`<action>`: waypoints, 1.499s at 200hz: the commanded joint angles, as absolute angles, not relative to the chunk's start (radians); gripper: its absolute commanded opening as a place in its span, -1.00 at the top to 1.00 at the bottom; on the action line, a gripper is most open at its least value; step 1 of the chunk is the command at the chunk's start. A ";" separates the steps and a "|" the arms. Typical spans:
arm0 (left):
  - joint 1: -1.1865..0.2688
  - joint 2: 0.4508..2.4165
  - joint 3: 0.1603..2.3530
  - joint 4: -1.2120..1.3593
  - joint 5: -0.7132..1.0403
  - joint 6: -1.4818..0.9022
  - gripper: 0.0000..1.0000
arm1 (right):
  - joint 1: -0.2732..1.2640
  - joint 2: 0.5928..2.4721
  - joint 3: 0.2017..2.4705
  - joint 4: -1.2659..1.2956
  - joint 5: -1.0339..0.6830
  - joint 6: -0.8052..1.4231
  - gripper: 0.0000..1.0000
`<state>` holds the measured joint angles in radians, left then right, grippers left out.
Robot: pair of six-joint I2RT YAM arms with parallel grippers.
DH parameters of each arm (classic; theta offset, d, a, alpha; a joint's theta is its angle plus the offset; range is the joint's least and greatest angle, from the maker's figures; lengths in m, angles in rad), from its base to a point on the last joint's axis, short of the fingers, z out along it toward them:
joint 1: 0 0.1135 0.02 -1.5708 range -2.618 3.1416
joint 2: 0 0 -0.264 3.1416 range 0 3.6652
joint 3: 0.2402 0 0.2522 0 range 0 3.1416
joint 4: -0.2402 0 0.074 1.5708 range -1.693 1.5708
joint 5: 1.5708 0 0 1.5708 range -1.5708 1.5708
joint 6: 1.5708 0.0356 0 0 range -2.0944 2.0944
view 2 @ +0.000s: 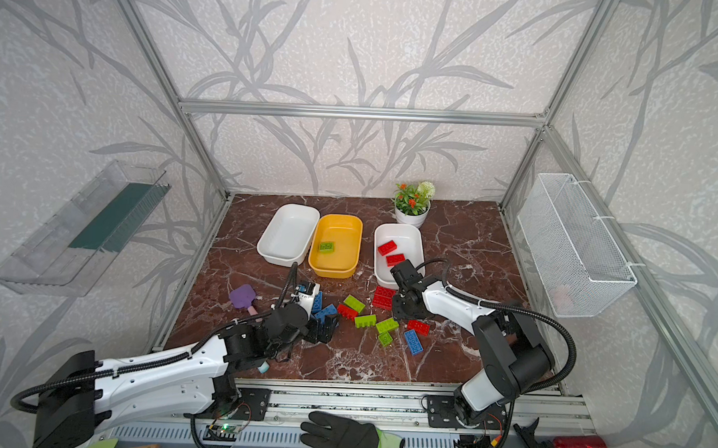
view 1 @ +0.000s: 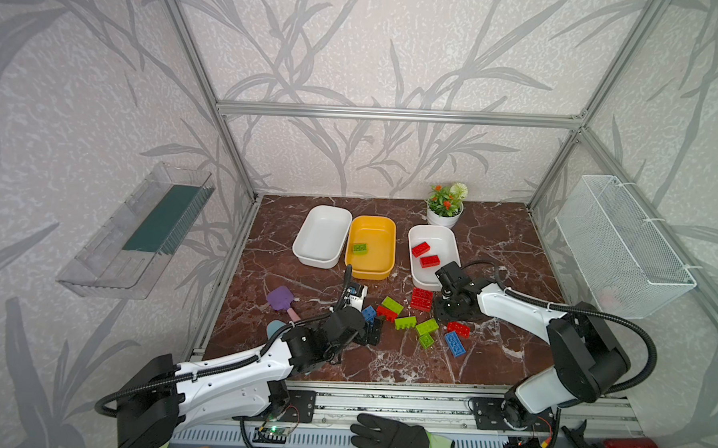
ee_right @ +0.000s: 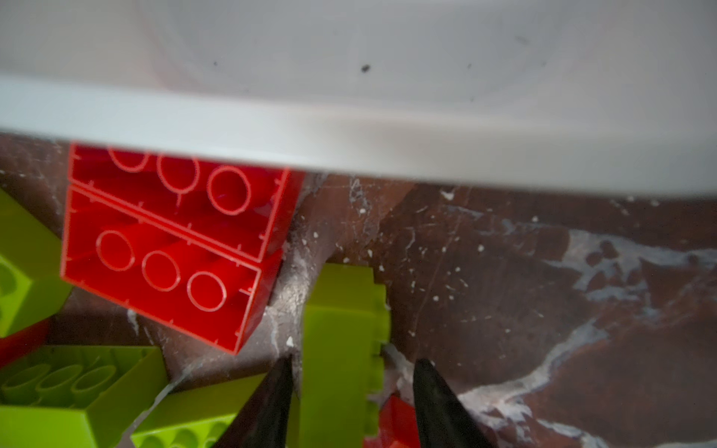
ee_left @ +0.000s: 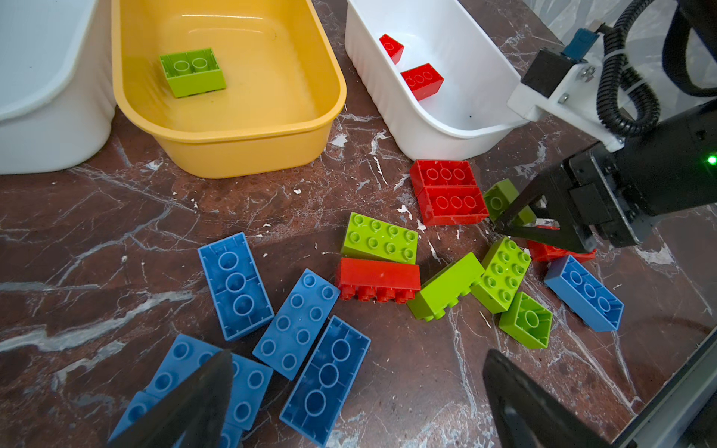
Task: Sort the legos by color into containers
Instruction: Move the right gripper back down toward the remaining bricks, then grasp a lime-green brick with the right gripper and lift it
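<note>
Green lego (ee_right: 341, 341) between narrow right jaws, wrist steeply down; left jaws wide.

We see both top views high, looking down on the whole brown marbled tabletop (view 1: 488, 364) (view 2: 343, 357); wrist cams close in, sharing two upturned red plastic bricks (ee_left: 446, 194) (ee_right: 174, 240).

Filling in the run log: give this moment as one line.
left end effector: open above blue legos | right end effector: astride green lego, grip unclear
</note>
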<state>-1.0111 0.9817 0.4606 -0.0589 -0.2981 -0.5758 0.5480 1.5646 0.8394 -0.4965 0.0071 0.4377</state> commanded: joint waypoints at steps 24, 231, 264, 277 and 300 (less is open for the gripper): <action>-1.013 0.952 0.442 -0.076 -0.333 -0.588 -0.98 | 0.548 1.578 0.889 -0.514 -0.006 0.437 0.42; -1.012 0.772 0.349 -0.190 -0.486 -0.643 -0.99 | 0.613 1.698 1.421 -0.608 -0.123 0.405 0.63; -1.008 0.692 0.319 -0.257 -0.561 -0.680 -0.98 | 0.633 1.955 1.713 -0.668 -0.153 0.363 0.63; -1.006 0.655 0.303 -0.275 -0.585 -0.688 -0.98 | 0.635 2.052 1.821 -0.696 -0.161 0.353 0.63; -1.004 0.579 0.285 -0.322 -0.610 -0.702 -0.98 | 0.636 2.209 2.030 -0.761 -0.167 0.338 0.61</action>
<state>-1.0096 0.6468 0.3042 -0.2394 -0.5274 -0.6571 0.6342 2.0846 1.8572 -0.6559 -0.1432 0.3737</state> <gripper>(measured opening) 0.991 0.252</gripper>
